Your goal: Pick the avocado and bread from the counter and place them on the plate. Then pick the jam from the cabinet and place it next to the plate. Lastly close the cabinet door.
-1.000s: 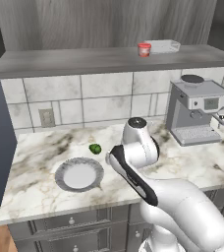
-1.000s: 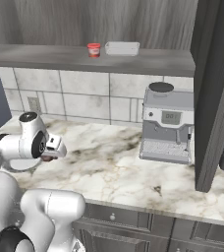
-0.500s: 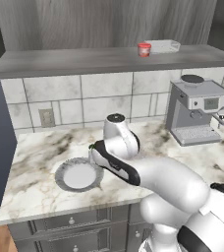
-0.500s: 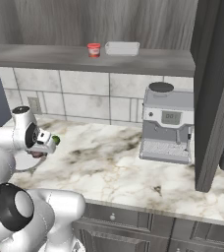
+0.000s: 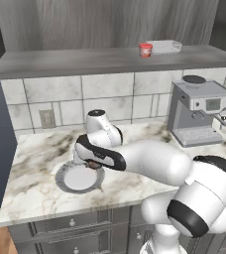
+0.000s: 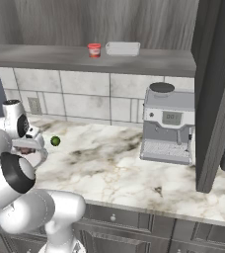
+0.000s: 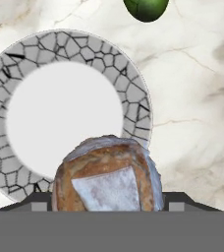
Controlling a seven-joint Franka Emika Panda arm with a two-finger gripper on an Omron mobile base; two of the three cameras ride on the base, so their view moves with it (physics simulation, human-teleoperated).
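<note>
My gripper (image 7: 107, 202) is shut on the bread (image 7: 106, 177), a brown crusty lump held just above the near rim of the plate (image 7: 99, 54). The avocado (image 7: 146, 9) lies on the marble counter (image 7: 197, 98) just past the plate's edge. In the left base view the gripper (image 5: 91, 162) hangs over the plate (image 5: 65, 172), with the arm covering the avocado. The right base view has the avocado (image 6: 56, 141) beside the gripper (image 6: 28, 148). The red jam (image 5: 145, 50) (image 6: 94, 50) stands on the cabinet shelf (image 5: 85, 59). The cabinet door (image 6: 218, 89) stands open at the right.
A white tray (image 5: 164, 46) (image 6: 123, 48) sits next to the jam on the shelf. A coffee machine (image 5: 199, 111) (image 6: 168, 123) stands on the counter's right side. A wall socket (image 5: 47, 118) is in the tiled back wall.
The arm has swung left across the counter with the bread in its grip, from beside the plate to over it. The avocado and the jam have stayed put.
</note>
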